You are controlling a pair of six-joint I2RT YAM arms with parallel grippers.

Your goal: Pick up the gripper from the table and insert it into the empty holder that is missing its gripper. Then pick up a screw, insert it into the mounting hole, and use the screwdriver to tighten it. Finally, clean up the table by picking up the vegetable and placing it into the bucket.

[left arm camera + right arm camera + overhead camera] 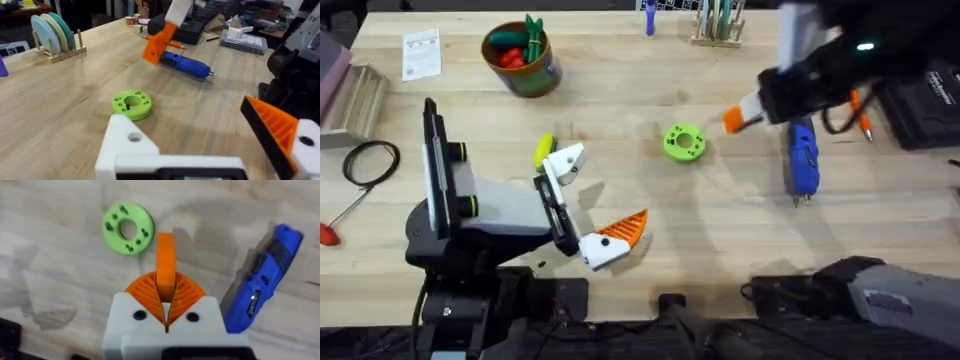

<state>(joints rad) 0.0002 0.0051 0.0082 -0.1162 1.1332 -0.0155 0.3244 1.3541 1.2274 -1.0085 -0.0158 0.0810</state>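
Note:
My right gripper (740, 115) hangs above the table (720, 230), shut on the small orange gripper (166, 262), which sticks out between its orange pads (145, 287). My left gripper (598, 195) is open at the lower middle. One finger carries an orange tip (272, 125). The other is the bare white holder (130, 145) with a mounting hole. The blue screwdriver (803, 160) lies to the right of a green disc (682, 142). The bucket (525, 62) at the back left holds red and green pieces. A small yellow thing (543, 150), perhaps the vegetable, lies by the holder. I cannot make out any screw.
A red-handled tool (330, 232) and a black cable loop (370, 160) lie at the left edge. A paper card (420, 52) is at the back left. A slim orange driver (860, 112) and a black box (930, 100) sit at the right. A wooden rack (52, 35) holds discs.

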